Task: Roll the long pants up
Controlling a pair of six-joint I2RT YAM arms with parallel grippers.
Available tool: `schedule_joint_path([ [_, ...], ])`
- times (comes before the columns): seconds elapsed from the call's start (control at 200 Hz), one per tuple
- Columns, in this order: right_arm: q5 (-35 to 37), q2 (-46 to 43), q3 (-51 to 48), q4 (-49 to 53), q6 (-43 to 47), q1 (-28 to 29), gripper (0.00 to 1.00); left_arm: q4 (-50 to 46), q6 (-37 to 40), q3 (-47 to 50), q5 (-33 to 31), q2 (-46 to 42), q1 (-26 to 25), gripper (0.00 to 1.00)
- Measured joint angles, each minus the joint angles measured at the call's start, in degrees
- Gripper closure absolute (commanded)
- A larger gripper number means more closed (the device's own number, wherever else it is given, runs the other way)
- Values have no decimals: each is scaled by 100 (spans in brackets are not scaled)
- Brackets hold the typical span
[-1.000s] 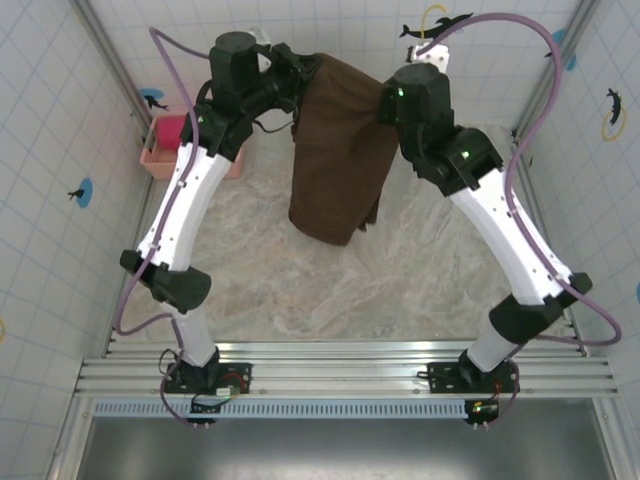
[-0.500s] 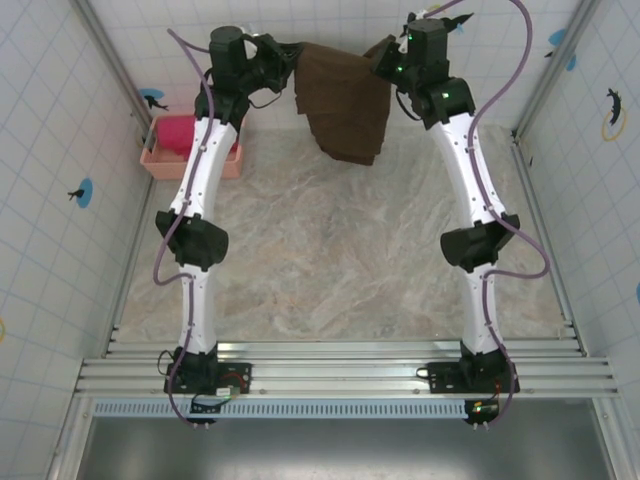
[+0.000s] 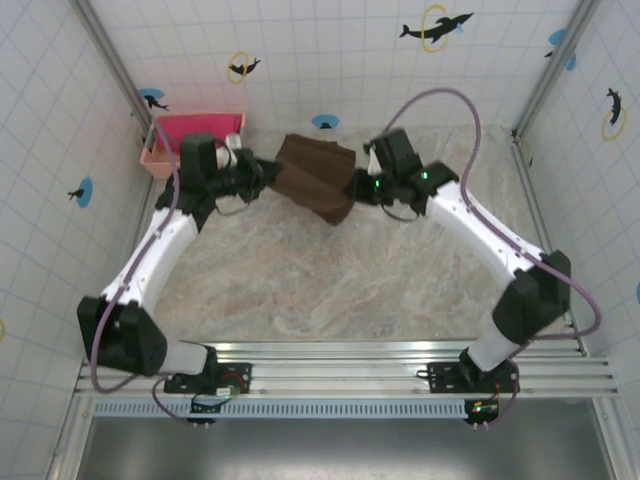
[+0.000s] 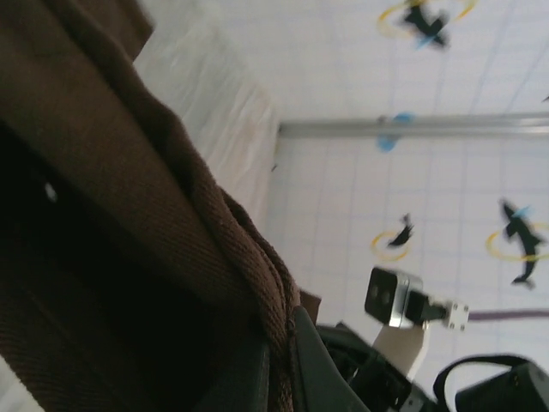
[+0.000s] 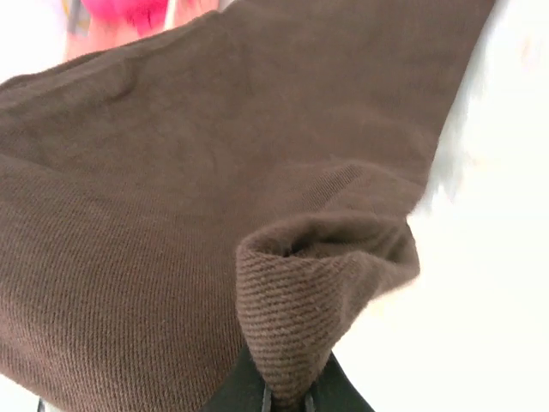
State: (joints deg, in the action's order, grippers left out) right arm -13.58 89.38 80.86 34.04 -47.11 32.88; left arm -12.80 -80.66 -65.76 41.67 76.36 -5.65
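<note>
Pants [image 3: 314,180]: folded brown cloth slung between your two grippers over the far middle of the table [image 3: 330,290]. Whether its lower fold touches the surface, you cannot tell.
Left gripper [image 3: 264,178]: jaws together, clamped on the pants' left edge. The wrist view shows a thick seam pinched between them.
Right gripper [image 3: 358,188]: jaws together on a folded lip at the pants' right edge.
Risk, slip: each hold takes only a narrow edge. Pull the arms apart hard and you will likely lose a corner.
Risk, lump: the cloth hangs folded, not laid flat. Roll from this state and you probably get a wad, so spread it first.
Risk, knock: the grippers sit near each other. Close the gap further and the wrists may collide.
Edges: the back wall is just behind the pants. A tray [image 3: 150,160] holding a pink cloth [image 3: 195,130] sits in the far left corner, near your left wrist.
Room: bare table toward you, wide and open between the arms. Lay the pants out there.
</note>
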Motion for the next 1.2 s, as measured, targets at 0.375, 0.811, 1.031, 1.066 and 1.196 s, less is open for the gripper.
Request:
schedule_joint_path([
  [0.375, -81, -2697, -3832, -1604, -1626, 1386, 100, -1696, 835, 2761, 682, -2704, -24, 88],
  [0.811, 837, -5226, -5239, 1513, -2149, 1318, 25, -3292, 885, 3005, -890, -4470, 426, 80],
  [1.031, 1355, -6015, -4336, 2994, -1971, 1344, 1, -3279, 870, 2979, -1040, -4197, 426, 60],
  [1.066, 1513, -6083, -4057, 3222, -1967, 1344, 1, -3213, 872, 2946, -1051, -4035, 426, 54],
  [1.196, 2151, -5823, -3287, 3703, -1808, 1342, 1, -2726, 896, 2695, -1056, -3141, 426, 36],
])
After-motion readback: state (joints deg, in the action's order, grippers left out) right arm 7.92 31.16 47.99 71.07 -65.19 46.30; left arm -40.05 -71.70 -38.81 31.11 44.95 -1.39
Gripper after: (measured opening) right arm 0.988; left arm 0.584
